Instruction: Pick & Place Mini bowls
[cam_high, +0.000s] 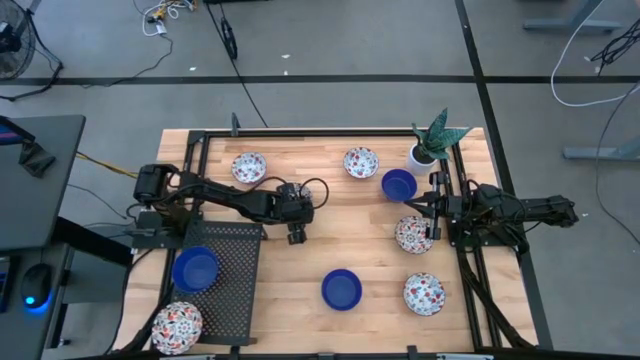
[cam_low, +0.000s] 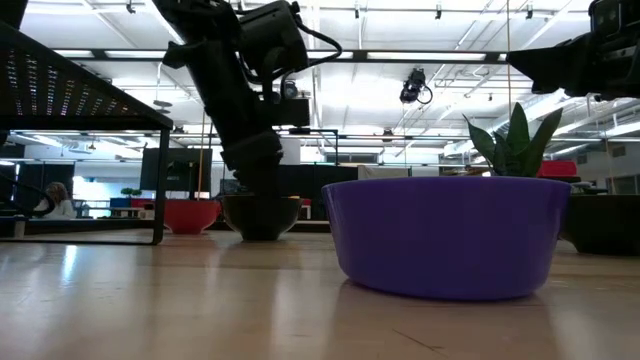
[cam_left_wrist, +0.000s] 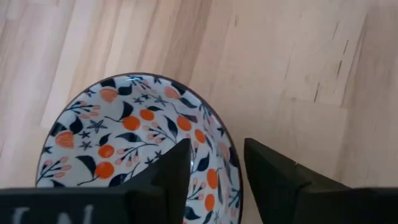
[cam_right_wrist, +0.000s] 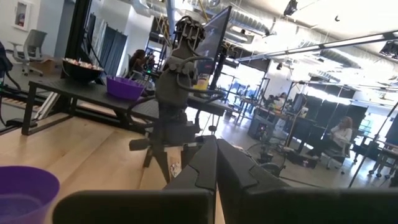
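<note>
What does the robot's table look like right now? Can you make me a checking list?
Surface: wooden table, black rack on the left arm's side.
Job's things: from above, five patterned bowls and three blue bowls; one of each is on the rack. Another patterned bowl lies under the left tool.
Clutter: potted plant.
Grippers: left tool open, astride that bowl's rim; right tool shut, idle.
Cables: floor cables beyond the table.
Surroundings: people at desks.
</note>
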